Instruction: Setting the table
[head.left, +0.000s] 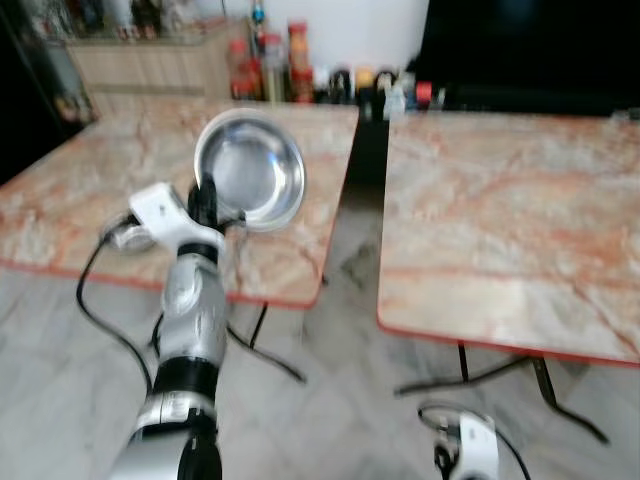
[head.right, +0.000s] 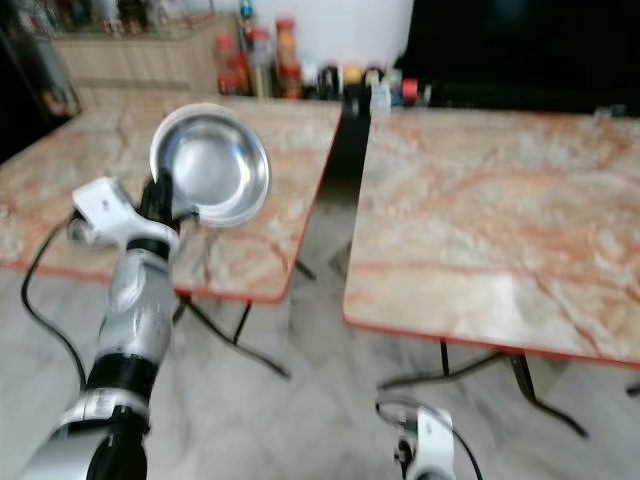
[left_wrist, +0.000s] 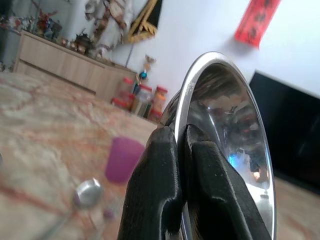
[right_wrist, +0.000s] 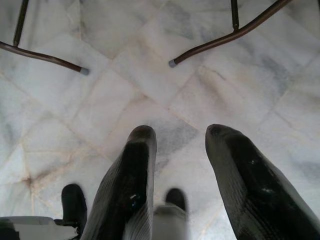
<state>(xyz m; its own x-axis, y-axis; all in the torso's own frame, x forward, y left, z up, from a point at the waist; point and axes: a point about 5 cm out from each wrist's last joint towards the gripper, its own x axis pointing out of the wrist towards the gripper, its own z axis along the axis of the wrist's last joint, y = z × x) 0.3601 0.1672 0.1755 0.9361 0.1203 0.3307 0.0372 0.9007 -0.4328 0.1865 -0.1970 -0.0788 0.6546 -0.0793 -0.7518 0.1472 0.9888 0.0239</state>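
Marble-topped table (head.left: 120, 210) lies below the left tool (left_wrist: 182, 150), clamped on a steel bowl's (head.left: 255, 175) rim; right tool (right_wrist: 177, 150) hangs apart; next, lower the bowl flat

bowl (head.left: 250, 170) above left table (head.left: 60, 210)

Two marble-patterned tables (head.left: 500, 230) with red edging stand side by side on dark metal legs (right_wrist: 45, 56) over a pale marble-tile floor (right_wrist: 150, 85). Beyond them, a wooden sideboard (left_wrist: 60, 70) (cluttered on top), a white wall (left_wrist: 200, 30) and a large black screen (head.left: 530, 50).
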